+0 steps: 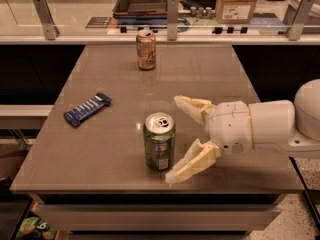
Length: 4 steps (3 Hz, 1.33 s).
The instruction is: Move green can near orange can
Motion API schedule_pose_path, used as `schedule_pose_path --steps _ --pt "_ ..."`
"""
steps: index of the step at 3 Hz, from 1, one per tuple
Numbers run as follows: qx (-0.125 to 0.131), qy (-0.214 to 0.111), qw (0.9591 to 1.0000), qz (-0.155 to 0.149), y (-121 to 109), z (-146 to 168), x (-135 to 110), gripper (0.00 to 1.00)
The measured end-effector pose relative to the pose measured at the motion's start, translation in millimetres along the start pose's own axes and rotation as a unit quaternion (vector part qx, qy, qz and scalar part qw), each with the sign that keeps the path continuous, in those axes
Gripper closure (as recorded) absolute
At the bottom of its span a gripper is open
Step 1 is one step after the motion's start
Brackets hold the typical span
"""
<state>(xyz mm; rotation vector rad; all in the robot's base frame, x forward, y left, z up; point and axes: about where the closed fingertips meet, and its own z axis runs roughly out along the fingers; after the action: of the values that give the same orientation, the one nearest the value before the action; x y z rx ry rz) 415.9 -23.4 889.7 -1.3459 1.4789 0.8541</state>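
The green can [159, 142] stands upright near the front of the grey-brown table [100, 149], silver top up. The orange can [146, 49] stands upright at the far edge of the table, well behind the green can. My gripper [176, 138] comes in from the right, just right of the green can, with its cream fingers spread open. One fingertip [181, 102] is behind and right of the can, the other [175, 176] is at its front right, close to the can's base. The can is not between the fingers.
A blue snack bar wrapper [87, 108] lies on the left part of the table. A glass rail with metal posts [172, 16] runs behind the table's far edge, with a cardboard box [235, 3] and a dark tray [145, 1] beyond.
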Motion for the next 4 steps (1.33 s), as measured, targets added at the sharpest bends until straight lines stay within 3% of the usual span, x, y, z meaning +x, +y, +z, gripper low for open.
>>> schedule_pose_path --steps 1,4 --pt "0.003 -0.008 1.0000 0.001 -3 15 -5 0.17" --pt "-0.002 -0.015 0.9999 -0.006 -4 28 -11 0.88"
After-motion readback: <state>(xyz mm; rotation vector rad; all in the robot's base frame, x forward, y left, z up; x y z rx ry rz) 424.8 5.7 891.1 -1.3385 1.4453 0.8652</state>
